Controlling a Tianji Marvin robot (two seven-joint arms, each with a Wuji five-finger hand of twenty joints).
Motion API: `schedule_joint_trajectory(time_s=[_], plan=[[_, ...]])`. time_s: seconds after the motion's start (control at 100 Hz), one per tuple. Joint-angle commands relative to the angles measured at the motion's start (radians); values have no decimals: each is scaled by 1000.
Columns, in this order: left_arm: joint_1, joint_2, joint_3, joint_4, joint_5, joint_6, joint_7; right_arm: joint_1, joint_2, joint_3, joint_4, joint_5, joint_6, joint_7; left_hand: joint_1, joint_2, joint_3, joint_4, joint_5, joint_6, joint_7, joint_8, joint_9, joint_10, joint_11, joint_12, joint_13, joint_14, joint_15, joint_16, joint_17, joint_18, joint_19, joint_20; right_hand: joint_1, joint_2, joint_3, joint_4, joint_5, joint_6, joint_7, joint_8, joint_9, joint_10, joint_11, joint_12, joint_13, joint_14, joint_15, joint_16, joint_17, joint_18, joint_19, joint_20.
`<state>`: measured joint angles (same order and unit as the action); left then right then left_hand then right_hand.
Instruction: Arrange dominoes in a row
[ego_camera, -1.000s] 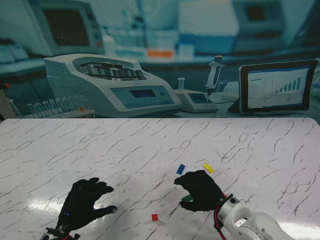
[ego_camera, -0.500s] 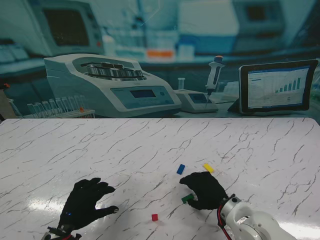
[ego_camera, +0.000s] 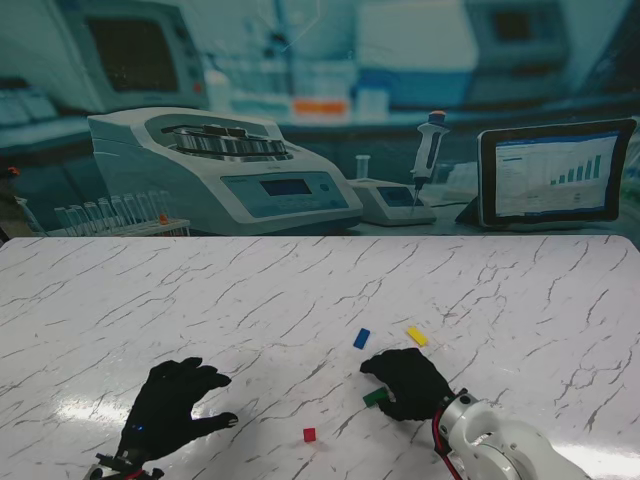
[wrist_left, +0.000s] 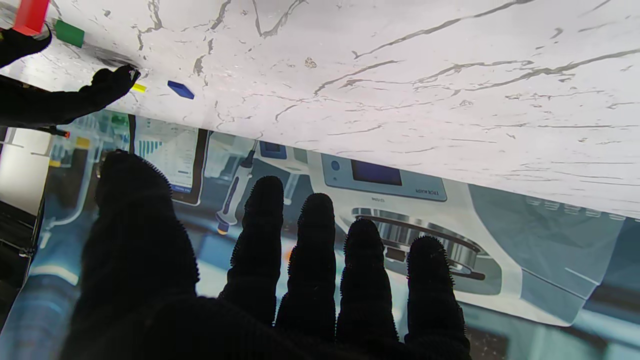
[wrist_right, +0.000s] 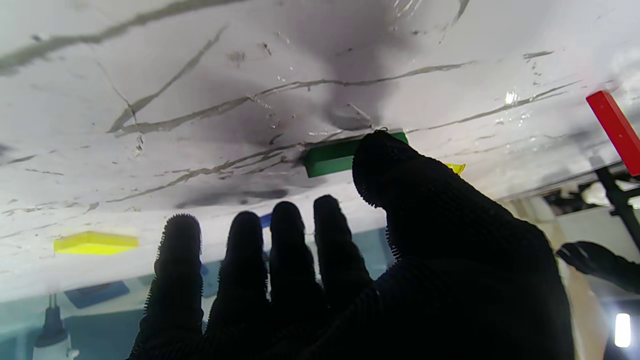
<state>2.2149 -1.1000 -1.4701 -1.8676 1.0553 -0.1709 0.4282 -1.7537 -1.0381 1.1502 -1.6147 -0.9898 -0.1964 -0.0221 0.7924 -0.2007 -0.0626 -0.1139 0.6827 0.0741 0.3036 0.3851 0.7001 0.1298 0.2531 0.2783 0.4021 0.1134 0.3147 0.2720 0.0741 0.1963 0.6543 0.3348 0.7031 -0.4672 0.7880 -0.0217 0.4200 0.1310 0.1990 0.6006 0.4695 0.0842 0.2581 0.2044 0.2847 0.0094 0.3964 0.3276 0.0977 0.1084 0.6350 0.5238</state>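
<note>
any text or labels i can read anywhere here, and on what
No text reads clearly in any view.
Tablet screen: a bar chart with lines of text, too small to read.
Centrifuge front panel: a short brand mark beside the display, seen upside down, too blurred to read.
Orange label on the backdrop shelf: blurred, unreadable.
Green domino, red domino, blue domino and yellow domino: no visible markings.

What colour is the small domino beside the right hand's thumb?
Green, clearest in the right wrist view.
</note>
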Motion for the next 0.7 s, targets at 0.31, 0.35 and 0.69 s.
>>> schedule_joint_trajectory(time_s=[0.31, 0.35, 0.69], plan=[[2, -5, 7, 7, -7, -22, -2, -5, -7, -18, 45, -2, -30, -70, -24, 20, -7, -1, 16, -11, 0, 18, 12, -18, 7, 10, 1, -22, 1, 1, -5, -20, 0, 5, 48, -8, 40, 15, 65, -74, 93, 36, 37, -52, 72, 13, 19, -53, 46, -13, 10, -4, 82, 10], [1, -5, 7, 7, -6, -21, -1, -7, -8, -19, 48, -4, -32, -78, -25, 22, -7, -1, 16, -10, 1, 18, 13, -17, 7, 10, 1, -23, 1, 2, -4, -20, 0, 5, 49, -8, 43, 15, 75, -81, 113, 48, 44, -57, 83, 18, 27, -55, 52, -10, 12, -7, 96, 7], [-4, -6, 10, 15, -7, -23, 11, -12, -13, -45, 91, -25, -40, -179, -24, 28, -7, -1, 20, -11, 10, 22, 18, -17, 11, 12, 8, -22, 3, 4, -2, -14, 8, 9, 88, -24, 75, 4, 159, -116, 261, 151, 113, -68, 164, 53, 87, -50, 103, 19, 32, -26, 216, -26]])
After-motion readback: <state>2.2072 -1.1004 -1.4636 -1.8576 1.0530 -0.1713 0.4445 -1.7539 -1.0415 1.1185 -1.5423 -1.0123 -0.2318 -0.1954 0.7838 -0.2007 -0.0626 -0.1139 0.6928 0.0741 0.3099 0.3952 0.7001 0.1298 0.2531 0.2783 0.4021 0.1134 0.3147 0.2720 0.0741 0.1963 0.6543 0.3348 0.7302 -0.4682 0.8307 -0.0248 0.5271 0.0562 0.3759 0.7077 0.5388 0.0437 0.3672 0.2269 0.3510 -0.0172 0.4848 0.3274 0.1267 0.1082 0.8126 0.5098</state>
